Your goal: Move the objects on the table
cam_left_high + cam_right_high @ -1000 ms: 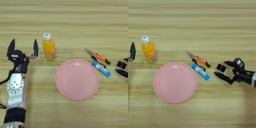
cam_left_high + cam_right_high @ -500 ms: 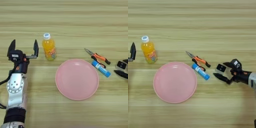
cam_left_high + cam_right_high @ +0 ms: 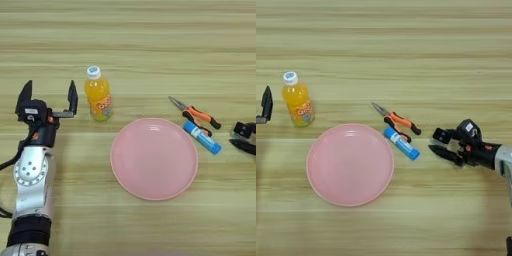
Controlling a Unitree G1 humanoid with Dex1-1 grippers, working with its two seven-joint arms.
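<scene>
Left gripper [image 3: 48, 100] at 9 o'clock on the table [image 3: 150, 40], fingers spread wide, nothing between them; the right eye view cuts it down to one fingertip. Bottle [image 3: 98, 94] just right of it, upright, cap toward 12. Plate [image 3: 154, 158] at centre, empty. Pliers [image 3: 396, 120] at the plate's 2 o'clock, long axis 10-to-4, nose toward 10, orange handles toward 4. Tube [image 3: 401, 143] just below them, parallel, touching or nearly so; can't tell. Right gripper [image 3: 439, 142] at 3 o'clock, fingers apart and closing around a small black-topped block, pointing at 9 toward the tube, near it, not touching.
</scene>
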